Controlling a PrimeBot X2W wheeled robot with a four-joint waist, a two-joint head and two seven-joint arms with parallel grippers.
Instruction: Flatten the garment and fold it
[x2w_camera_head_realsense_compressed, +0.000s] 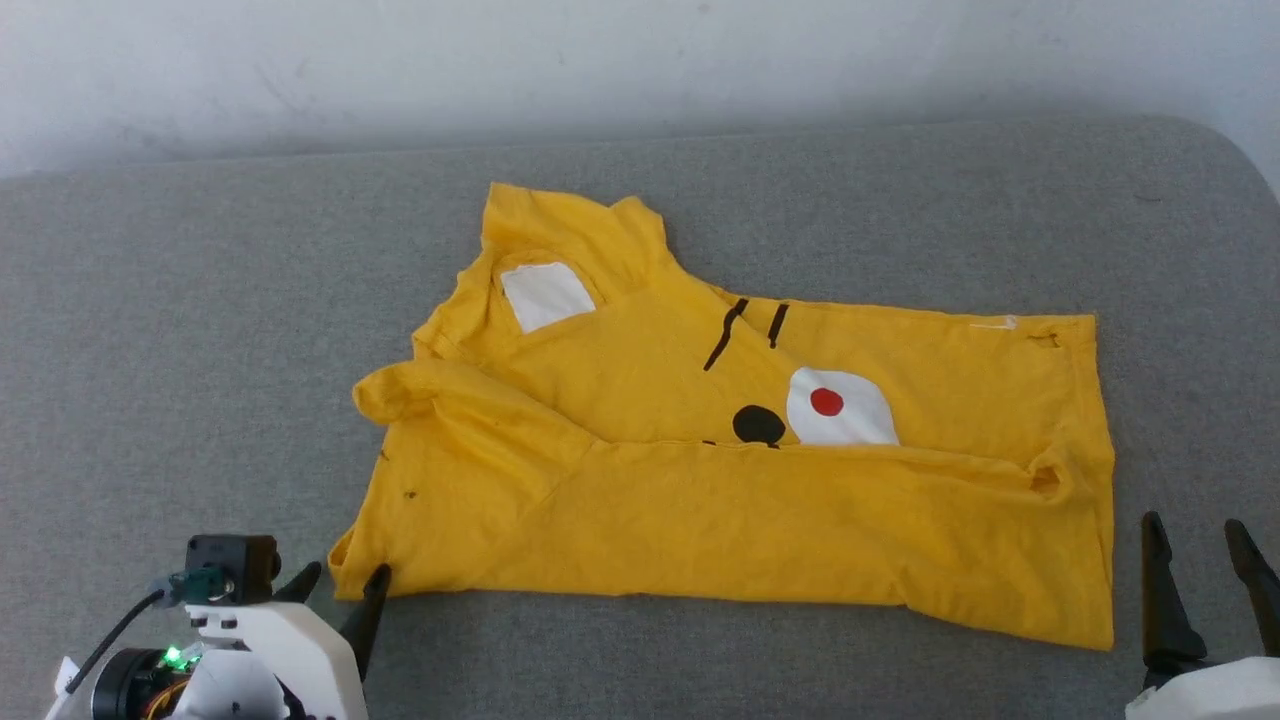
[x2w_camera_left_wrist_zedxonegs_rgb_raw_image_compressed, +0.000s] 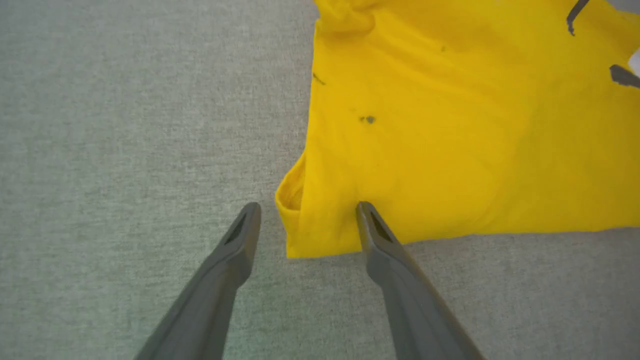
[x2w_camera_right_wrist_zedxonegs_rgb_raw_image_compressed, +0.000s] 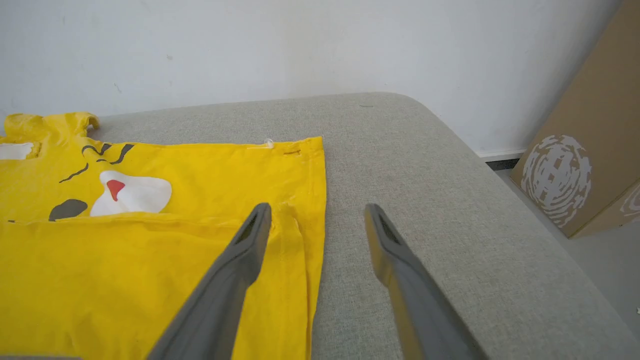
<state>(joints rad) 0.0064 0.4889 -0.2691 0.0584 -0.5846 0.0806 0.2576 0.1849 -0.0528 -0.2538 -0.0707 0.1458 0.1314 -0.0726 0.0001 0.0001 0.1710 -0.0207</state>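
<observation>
**Left hand**: at the near left corner of the counter. Fingers spread wide, holding nothing. In the wrist view the left hand straddled the shirt's near left corner, with one finger over the cloth and the other over bare grey cover. Contact could not be told.

**T-shirt**: bright yellow, thin, at the middle of the counter. It lay sideways, neck towards the left edge and hem towards the right.
- Left end: collar opening with a white patch inside it, and a bunched sleeve below it.
- Middle: black lines, a black dot and a white patch with a red dot, partly covered.
- Right end: hem roughly straight, with a small pucker near the fold.
- The near long side lay turned over onto the printed face, its edge running along the middle.

**Right hand**: towards the near right corner, just beside the hem. Fingers wide apart and empty. In its wrist view the right hand had one finger over the hem edge and the other over bare counter.

**Progress**, as judged: spread mostly flat, with one lengthwise fold in place. The far half was not yet turned in and no crosswise fold had been made. The left sleeve and the near flap looked rumpled and likely needed smoothing.

**Surroundings:** a white wall ran along the far edge. A cardboard box with a white printed swirl leaned beyond the right edge, well apart from the shirt. Nothing lay on the cloth or between the hands and it.
</observation>
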